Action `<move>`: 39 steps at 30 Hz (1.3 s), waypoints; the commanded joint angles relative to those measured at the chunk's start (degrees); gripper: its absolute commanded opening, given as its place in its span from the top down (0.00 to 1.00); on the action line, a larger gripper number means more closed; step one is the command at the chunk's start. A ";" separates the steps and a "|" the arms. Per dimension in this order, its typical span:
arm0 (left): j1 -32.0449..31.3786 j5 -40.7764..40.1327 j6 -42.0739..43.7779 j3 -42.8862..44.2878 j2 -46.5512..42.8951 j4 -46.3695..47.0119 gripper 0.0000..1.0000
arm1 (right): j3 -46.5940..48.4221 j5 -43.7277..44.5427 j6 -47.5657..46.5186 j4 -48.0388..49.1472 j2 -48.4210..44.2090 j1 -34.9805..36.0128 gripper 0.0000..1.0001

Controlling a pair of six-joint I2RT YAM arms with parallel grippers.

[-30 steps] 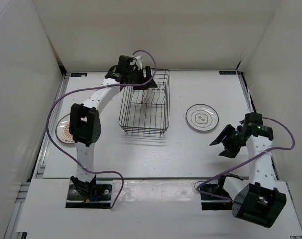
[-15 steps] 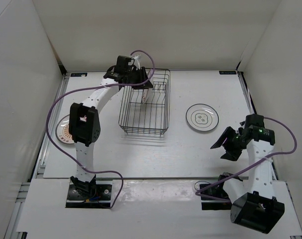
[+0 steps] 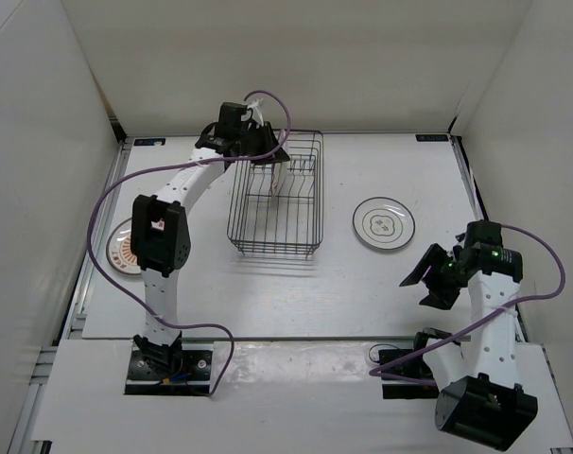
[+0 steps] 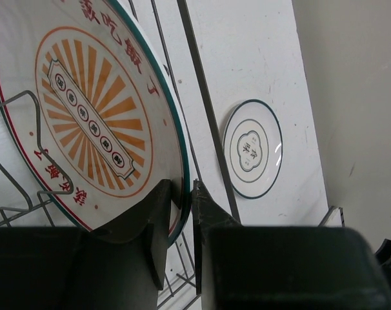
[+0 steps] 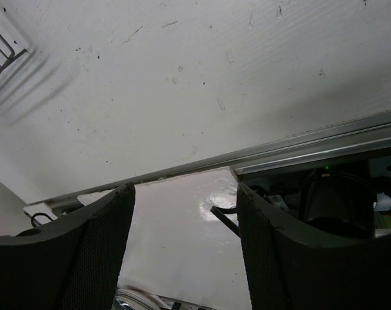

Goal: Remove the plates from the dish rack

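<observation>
1. A white table (image 3: 268,293) walled in by white panels carries everything. We take the dish rack (image 3: 275,203) as our landmark.
2. One plate is in the rack: the orange sunburst plate (image 4: 86,110) stands on edge at the rack's far end, propped by a wire divider.
3. The left claw (image 4: 181,194) reaches in over the rack's far left corner and straddles that plate's rim, one finger on each face. We read it as clamped on the rim.
4. The plate's plane is upright and runs between the fingers, so we judge the way out to be straight up, clear of the rack's wires.
5. The grey-ringed plate (image 3: 384,224) lies flat to the right of the rack. Another orange plate (image 3: 121,251) lies flat to the left of the rack, partly behind the left arm.
6. The right claw (image 3: 426,280), jaws apart and holding nothing, hangs well to the right of the rack, nearer the arm bases. The left arm is by far the nearer.
</observation>
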 commanded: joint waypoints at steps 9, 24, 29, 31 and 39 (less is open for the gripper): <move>0.74 1.59 -7.17 7.12 -1.48 5.72 0.90 | -1.86 -0.29 -0.97 -1.09 -0.89 -0.24 0.31; 2.50 -8.31 1.07 20.13 -7.10 0.03 0.99 | -6.87 -2.40 0.08 5.32 0.51 0.11 0.31; 2.85 -15.43 13.69 20.57 -10.53 -11.29 0.99 | -8.45 -3.98 0.87 8.05 1.57 0.46 0.31; 2.23 -21.67 20.81 23.12 -10.80 -16.66 0.99 | -9.07 -4.60 1.49 9.36 2.10 0.63 0.31; 3.28 -50.61 30.53 11.27 -15.72 -26.70 0.99 | -11.88 -5.39 2.63 11.57 2.80 2.30 0.31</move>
